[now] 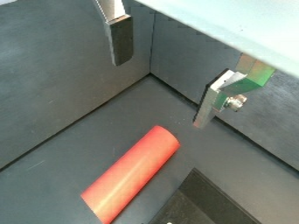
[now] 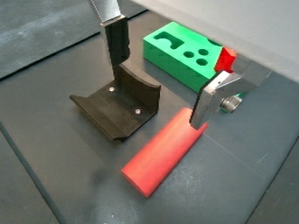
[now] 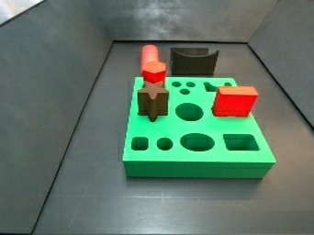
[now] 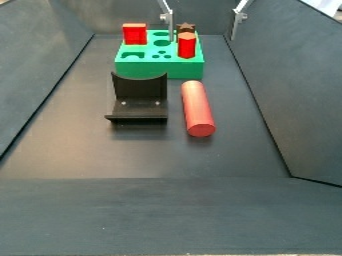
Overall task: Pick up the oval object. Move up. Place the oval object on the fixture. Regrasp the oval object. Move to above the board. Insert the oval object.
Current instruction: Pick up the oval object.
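The gripper [image 2: 158,74] hangs high over the floor of the bin, its fingers [image 2: 117,44] spread wide with nothing between them. In a wrist view the oval object [image 2: 166,151] lies flat on the dark floor, just beside the fixture [image 2: 118,106] and not touching it, one end pointing toward the board [image 2: 183,53]. In a side view the same salmon-red peg [image 4: 197,106] runs parallel to the fixture's flank, a clear strip of floor between them.

That placement suits the first step, the pick-up, which looks not yet begun: the peg's long sides are exposed, so the fingers could straddle it across its narrow width. The tighter side is the one facing the fixture; the far side has open floor out to the bin wall [image 4: 261,90].

On the board stand a red cube [image 3: 236,100], a short red hexagonal peg [image 3: 153,72] and a chunky dark brown peg [image 3: 152,103]. They crowd its top, but the large oval hole [image 3: 197,142] near the front edge stays free. Overhead, nothing blocks a straight lift.
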Tool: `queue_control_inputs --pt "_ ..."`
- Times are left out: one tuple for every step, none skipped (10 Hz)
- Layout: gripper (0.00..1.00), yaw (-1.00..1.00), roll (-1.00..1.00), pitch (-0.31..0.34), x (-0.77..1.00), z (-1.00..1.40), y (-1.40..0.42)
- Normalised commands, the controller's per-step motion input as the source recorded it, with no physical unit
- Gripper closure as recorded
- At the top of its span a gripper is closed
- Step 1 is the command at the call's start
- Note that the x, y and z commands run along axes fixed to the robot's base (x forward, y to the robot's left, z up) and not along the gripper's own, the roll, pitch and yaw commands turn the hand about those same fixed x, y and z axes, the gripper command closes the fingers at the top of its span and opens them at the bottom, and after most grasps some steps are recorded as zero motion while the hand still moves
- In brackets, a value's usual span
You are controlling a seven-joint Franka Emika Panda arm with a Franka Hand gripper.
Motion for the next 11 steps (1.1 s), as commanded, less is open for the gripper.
queue_control_inputs --pt "0.0 0.0 0.0 -0.029 -0.03 0.0 -0.09" --pt "0.0 0.07 0.01 -0.066 0.11 -0.49 -0.17" --pt "0.0 0.17 0.06 -0.046 0.05 -0.62 -0.2" --pt "0.0 0.28 0.0 0.0 0.0 -0.46 -0.12" --pt "0.0 0.24 0.0 0.0 0.0 -0.59 -0.06" --pt "0.0 0.24 0.0 -0.037 -0.01 -0.67 -0.07" --pt "0.0 0.27 0.02 -0.01 -0.01 -0.63 -0.06" --pt "0.0 0.4 0.07 0.0 0.0 -0.47 -0.23" --pt "0.0 0.37 0.04 0.0 0.03 -0.38 -0.22" --pt "0.0 0.27 0.06 0.0 0.13 -0.39 -0.17" --pt "0.0 0.12 0.03 0.0 0.18 -0.39 0.0"
